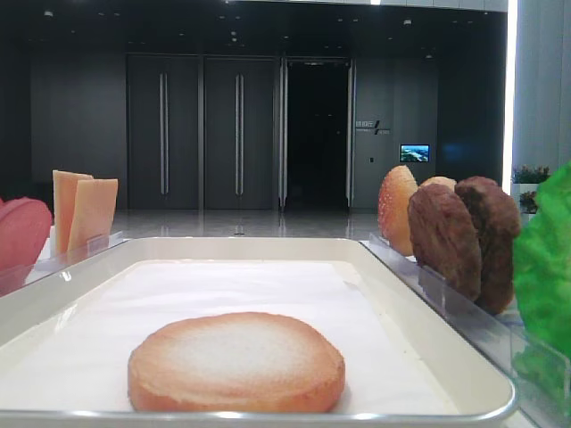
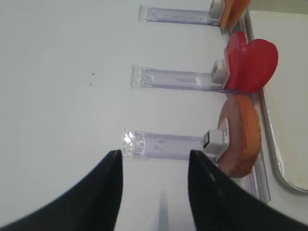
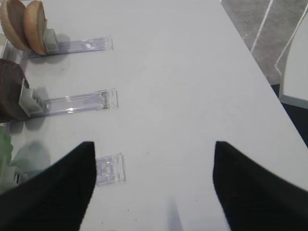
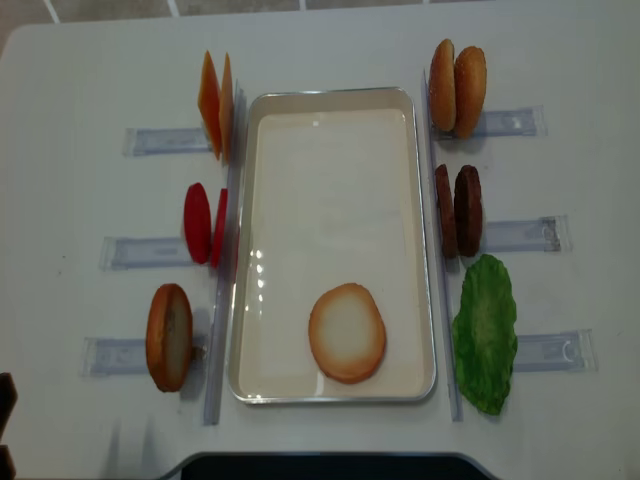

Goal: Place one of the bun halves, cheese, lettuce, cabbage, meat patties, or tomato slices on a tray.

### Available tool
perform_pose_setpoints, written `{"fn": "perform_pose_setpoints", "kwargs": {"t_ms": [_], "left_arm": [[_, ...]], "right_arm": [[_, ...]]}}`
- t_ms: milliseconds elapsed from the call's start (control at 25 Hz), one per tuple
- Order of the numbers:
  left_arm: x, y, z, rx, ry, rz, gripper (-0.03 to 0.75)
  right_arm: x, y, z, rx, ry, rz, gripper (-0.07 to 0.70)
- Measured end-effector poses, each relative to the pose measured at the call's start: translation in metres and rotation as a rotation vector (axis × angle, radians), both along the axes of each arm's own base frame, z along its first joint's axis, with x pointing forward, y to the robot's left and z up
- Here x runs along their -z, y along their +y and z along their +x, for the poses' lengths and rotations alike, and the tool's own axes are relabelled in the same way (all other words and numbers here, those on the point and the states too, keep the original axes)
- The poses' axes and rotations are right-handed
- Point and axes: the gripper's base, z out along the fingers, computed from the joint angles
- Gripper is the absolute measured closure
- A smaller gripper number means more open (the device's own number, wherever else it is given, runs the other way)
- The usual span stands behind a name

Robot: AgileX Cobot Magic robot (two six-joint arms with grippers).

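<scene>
Lying flat on tray (image 4: 262, 300), bun half (image 4: 347, 332); left gripper (image 2: 155, 192) well apart.

The tray (image 4: 333, 392) is glossy white with a white paper liner, and the bun half (image 4: 347, 332) lying in it has a golden-brown rim and a pale floury face. Cheese (image 4: 215, 103) is pale orange, tomato slices (image 4: 203, 223) pinkish-red, meat patties (image 4: 458, 211) dark brown and lumpy, lettuce (image 4: 486, 333) bright green. Racks (image 4: 514, 123) are clear plastic, table (image 4: 90, 80) plain white. Both grippers' fingers (image 3: 53, 192) look matte black.
</scene>
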Motion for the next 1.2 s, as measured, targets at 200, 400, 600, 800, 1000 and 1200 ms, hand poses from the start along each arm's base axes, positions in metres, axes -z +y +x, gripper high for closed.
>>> {"fn": "perform_pose_setpoints", "kwargs": {"t_ms": [200,400,600,800,1000,1200], "left_arm": [[0.000,0.000,-0.006,0.003,-0.038,0.000,0.370],[0.000,0.000,-0.009,0.004,-0.059,0.001,0.370],[0.000,0.000,-0.009,0.005,-0.060,0.000,0.370],[0.000,0.000,-0.014,0.005,-0.095,-0.002,0.370],[0.000,0.000,-0.014,0.005,-0.095,-0.002,0.370],[0.000,0.000,-0.014,0.005,-0.095,-0.002,0.370]], "right_arm": [[0.000,0.000,0.000,0.000,0.000,0.000,0.117],[0.000,0.000,0.000,0.000,0.000,0.000,0.117],[0.000,0.000,0.000,0.000,0.000,0.000,0.117],[0.000,0.000,0.000,0.000,0.000,0.000,0.117],[0.000,0.000,0.000,0.000,0.000,0.000,0.117],[0.000,0.000,0.000,0.000,0.000,0.000,0.117]]}}
